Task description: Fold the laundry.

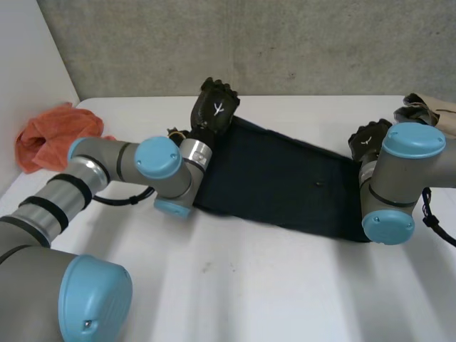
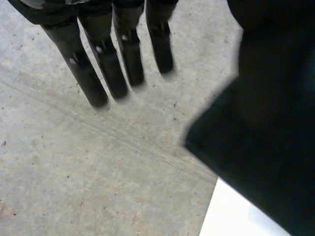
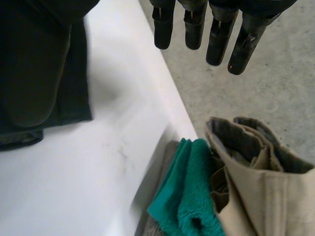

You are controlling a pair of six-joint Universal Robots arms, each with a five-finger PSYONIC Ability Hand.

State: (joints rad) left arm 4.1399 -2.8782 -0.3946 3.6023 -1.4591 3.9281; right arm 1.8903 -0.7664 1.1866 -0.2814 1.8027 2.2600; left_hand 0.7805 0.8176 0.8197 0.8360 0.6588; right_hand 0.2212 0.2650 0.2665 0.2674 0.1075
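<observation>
A dark navy cloth (image 1: pixel 285 178) lies spread flat across the white table (image 1: pixel 235 285). My left hand (image 1: pixel 216 107) grips the cloth's far left corner. In its wrist view the fingers (image 2: pixel 103 64) are straight, and the cloth's corner is held at the thumb. My right hand (image 1: pixel 370 140) is at the cloth's far right corner. Its fingers (image 3: pixel 216 34) are also straight, pointing past the table edge, with the cloth's corner (image 3: pixel 39 73) held under the thumb.
A crumpled orange cloth (image 1: pixel 53 132) lies at the table's far left by the wall. Off the right end sit a green towel (image 3: pixel 187 191) and beige clothing (image 3: pixel 256 182), also seen as a pile (image 1: pixel 427 114). A concrete wall (image 1: pixel 285 43) stands behind the table.
</observation>
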